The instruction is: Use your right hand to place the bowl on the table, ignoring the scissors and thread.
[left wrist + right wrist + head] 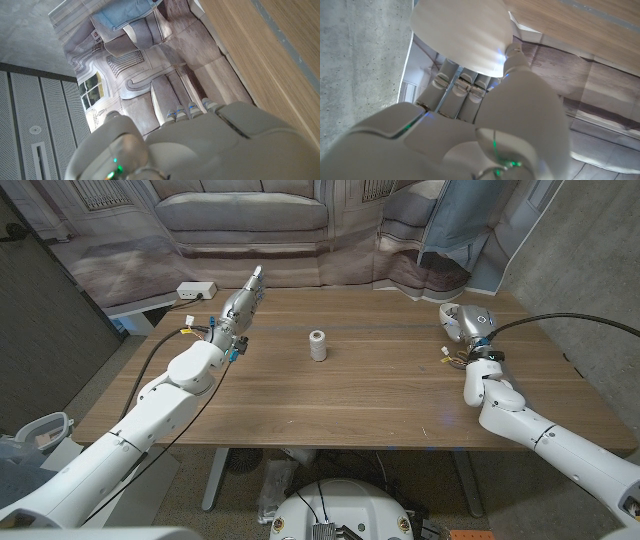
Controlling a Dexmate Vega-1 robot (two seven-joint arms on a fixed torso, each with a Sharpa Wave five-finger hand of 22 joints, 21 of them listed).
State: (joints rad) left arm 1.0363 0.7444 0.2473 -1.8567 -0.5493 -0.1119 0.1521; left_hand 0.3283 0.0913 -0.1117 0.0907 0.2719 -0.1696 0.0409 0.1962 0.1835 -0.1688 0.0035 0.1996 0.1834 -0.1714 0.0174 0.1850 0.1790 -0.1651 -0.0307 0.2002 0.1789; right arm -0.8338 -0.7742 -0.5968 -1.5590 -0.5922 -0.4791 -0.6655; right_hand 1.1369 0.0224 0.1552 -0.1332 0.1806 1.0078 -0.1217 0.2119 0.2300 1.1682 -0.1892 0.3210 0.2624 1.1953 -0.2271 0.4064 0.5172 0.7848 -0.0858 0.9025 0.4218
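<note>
My right hand point(474, 332) is over the table's far right part and grips a white bowl point(453, 317), tipped on its side. In the right wrist view the bowl point(462, 35) sits against my fingers point(460, 90), its rounded outside facing the camera. A white spool of thread point(318, 345) stands upright near the middle of the wooden table point(380, 390), well to the left of the bowl. My left hand point(240, 305) reaches over the far left part of the table with its fingers stretched out and apart, holding nothing; its back point(210, 145) shows in the left wrist view.
A white power strip point(196, 290) lies on the table's far left corner. A printed backdrop of a sofa point(250, 220) hangs behind the table, with a blue cloth point(465, 220) at the far right.
</note>
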